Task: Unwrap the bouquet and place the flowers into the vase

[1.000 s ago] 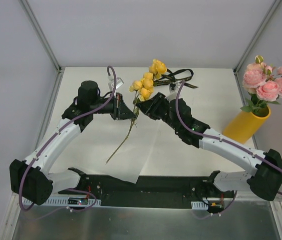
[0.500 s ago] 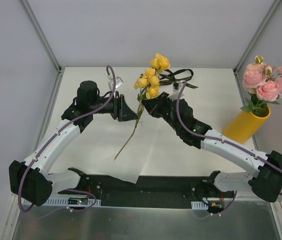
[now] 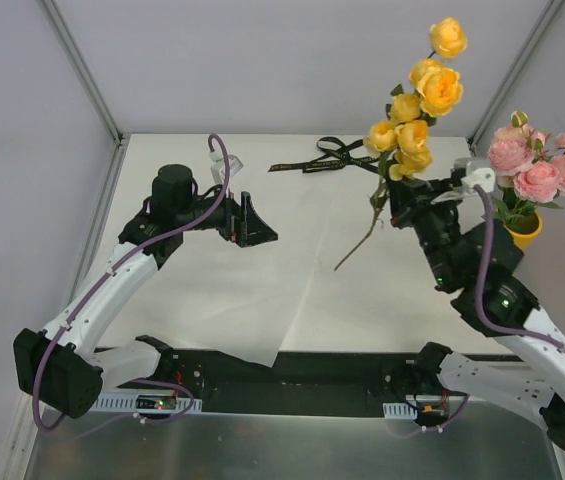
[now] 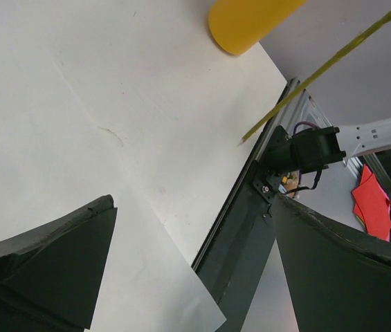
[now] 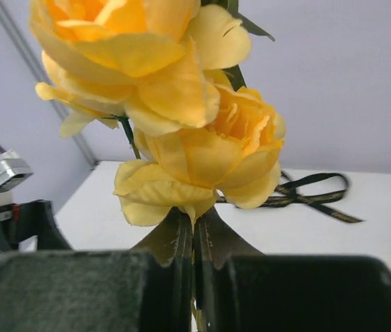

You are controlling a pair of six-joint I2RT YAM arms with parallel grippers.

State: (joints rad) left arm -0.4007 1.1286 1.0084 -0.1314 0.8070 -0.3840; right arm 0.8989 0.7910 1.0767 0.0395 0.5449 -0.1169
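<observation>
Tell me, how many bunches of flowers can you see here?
2. A yellow bunch is held up in the right gripper; a pink bunch stands in the yellow vase at far right. None seems hidden.

Pink blooms (image 3: 539, 181) crowd the vase (image 3: 527, 230) mouth, seemingly leaving little room.

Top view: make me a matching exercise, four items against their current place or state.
1. yellow flowers
2. pink flowers
3. black ribbon
4. left gripper

A. open, empty
B. standing in the vase
C. lying at the far side of the table
D. clamped in the right gripper, off the table

Pairs: 1-D, 2-B, 3-C, 4-A
</observation>
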